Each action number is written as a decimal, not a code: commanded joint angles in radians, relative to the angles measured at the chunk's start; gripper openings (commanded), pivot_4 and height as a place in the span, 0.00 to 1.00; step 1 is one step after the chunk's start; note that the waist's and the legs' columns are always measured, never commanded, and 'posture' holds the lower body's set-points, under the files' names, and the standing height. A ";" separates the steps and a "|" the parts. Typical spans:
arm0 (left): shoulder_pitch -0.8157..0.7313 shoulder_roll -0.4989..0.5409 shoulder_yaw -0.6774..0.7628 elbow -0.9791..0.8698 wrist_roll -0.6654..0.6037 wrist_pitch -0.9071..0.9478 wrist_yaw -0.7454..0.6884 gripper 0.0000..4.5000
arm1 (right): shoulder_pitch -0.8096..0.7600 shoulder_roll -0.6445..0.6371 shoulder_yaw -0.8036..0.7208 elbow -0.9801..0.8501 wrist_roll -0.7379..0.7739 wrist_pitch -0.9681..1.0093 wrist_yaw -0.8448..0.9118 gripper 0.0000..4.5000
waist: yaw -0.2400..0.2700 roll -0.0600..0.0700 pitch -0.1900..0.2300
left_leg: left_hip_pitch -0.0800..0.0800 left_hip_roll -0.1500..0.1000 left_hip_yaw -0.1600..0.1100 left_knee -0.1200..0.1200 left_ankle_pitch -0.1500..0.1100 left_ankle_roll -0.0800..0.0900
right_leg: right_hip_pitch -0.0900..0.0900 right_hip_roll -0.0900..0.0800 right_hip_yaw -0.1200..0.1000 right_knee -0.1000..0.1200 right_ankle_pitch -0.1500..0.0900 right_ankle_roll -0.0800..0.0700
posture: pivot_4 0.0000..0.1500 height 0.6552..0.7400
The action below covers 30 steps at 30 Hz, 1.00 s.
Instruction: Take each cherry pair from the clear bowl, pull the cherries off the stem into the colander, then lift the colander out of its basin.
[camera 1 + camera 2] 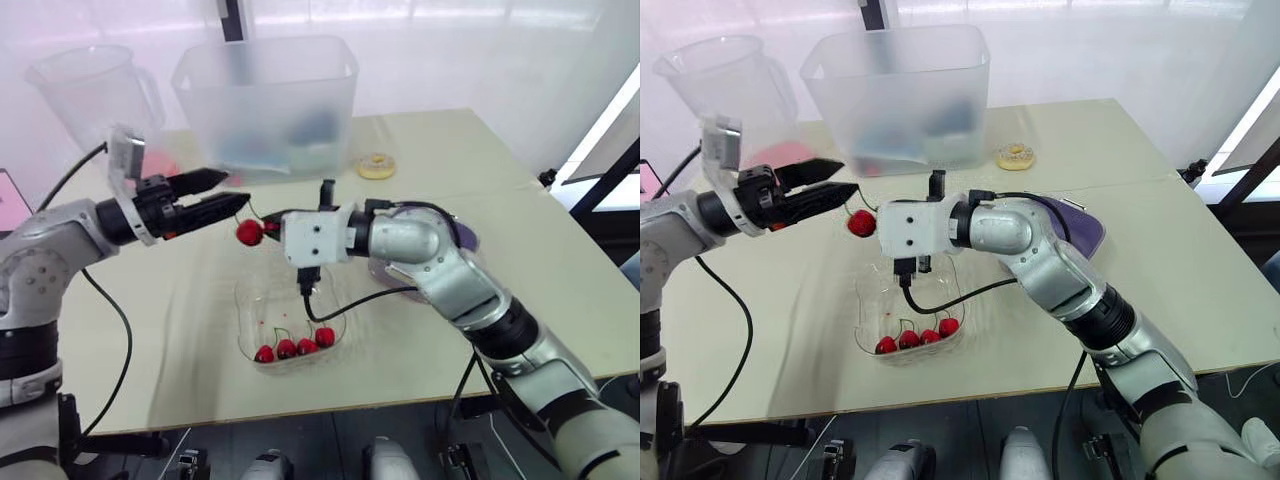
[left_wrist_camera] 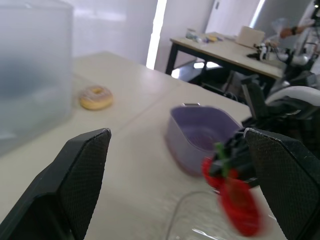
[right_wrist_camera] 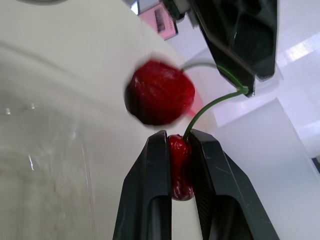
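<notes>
Centre frame, the right gripper (image 3: pixel 178 142) is clamped on one cherry (image 3: pixel 179 167). The other cherry (image 3: pixel 159 92) hangs free just beside it, above the clear bowl (image 1: pixel 245 312) in the frame. The left gripper (image 1: pixel 238 188), fingers parted, sits just left, by the fork of the stem (image 3: pixel 212 105).

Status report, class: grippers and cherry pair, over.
Right gripper shut on cherry; left gripper open by stem. Second cherry hangs free. Colander to the right, partly hidden by the right arm.
</notes>
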 commanded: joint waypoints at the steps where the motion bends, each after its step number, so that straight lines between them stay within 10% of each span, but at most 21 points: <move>1: -0.007 0.033 0.008 -0.034 -0.011 0.015 -0.044 1.00 | -0.005 0.017 -0.020 -0.014 -0.059 -0.029 -0.019 0.11 | -0.001 0.000 0.000 | 0.000 0.000 0.000 0.000 0.000 0.000 | 0.000 0.000 0.000 0.000 0.000 0.000 | 1.00 1.00; 12: -0.008 0.017 -0.035 -0.047 0.023 0.029 -0.048 1.00 | 0.007 0.020 -0.038 0.012 -0.120 -0.091 0.016 0.11 | 0.001 0.000 0.000 | 0.000 0.000 0.000 0.000 0.000 0.000 | 0.000 0.000 0.000 0.000 0.000 0.000 | 1.00 1.00; 19: -0.012 -0.018 -0.042 -0.054 0.023 0.038 -0.019 0.38 | 0.007 0.034 -0.041 0.002 -0.128 -0.101 0.034 0.11 | 0.001 0.000 0.000 | 0.000 0.000 0.000 0.000 0.000 0.000 | 0.000 0.000 0.000 0.000 0.000 0.000 | 1.00 1.00; 30: -0.022 -0.040 -0.048 -0.052 0.028 0.047 0.001 0.38 | 0.013 0.048 -0.048 -0.012 -0.125 -0.097 0.058 0.11 | 0.001 0.000 0.000 | 0.000 0.000 0.000 0.000 0.000 0.000 | 0.000 0.000 0.000 0.000 0.000 0.000 | 1.00 1.00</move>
